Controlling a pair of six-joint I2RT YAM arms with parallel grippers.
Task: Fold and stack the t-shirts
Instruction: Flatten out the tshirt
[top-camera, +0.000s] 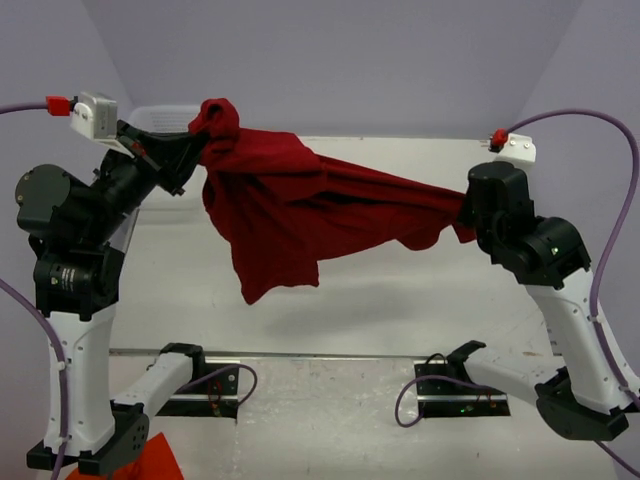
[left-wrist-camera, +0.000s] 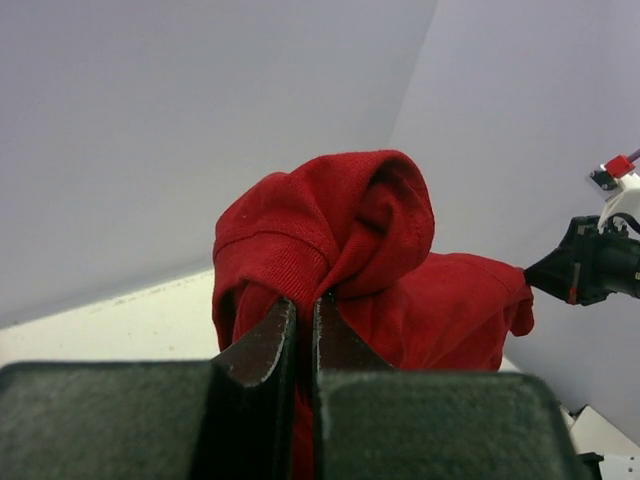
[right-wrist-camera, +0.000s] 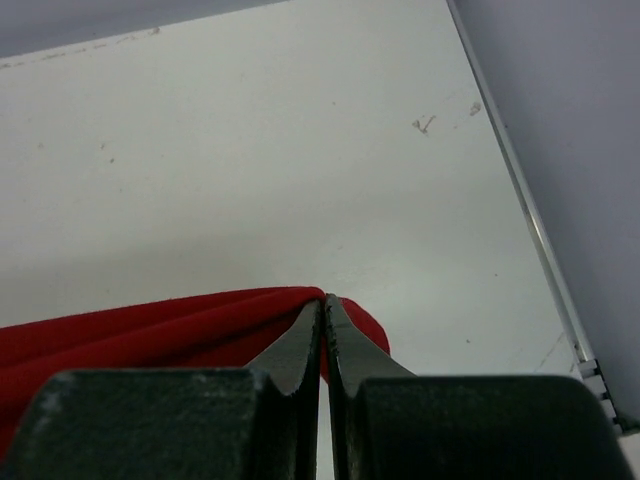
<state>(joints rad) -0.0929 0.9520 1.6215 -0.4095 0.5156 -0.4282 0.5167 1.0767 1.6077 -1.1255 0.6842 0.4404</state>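
The left gripper (top-camera: 188, 152) and right gripper (top-camera: 466, 210) each pinch the shirt (top-camera: 285, 205) tight, stretching it above the table (top-camera: 400, 300). Folding looks unstarted, with stacking still to come.

Illumination is bright, even and diffuse in all three views, arriving from overhead. In the top view the red t-shirt (top-camera: 290, 210) casts only a faint, soft-edged shadow on the white table (top-camera: 420, 300) directly beneath it. No glare is present. The walls (top-camera: 350, 60) carry a pale lilac cast. In the wrist views the dark housings of the left gripper (left-wrist-camera: 305, 325) and right gripper (right-wrist-camera: 323, 325), nearest the lens, are blurred and underexposed. Cloth and table farther off are sharp. Straight edges show no marked bending.
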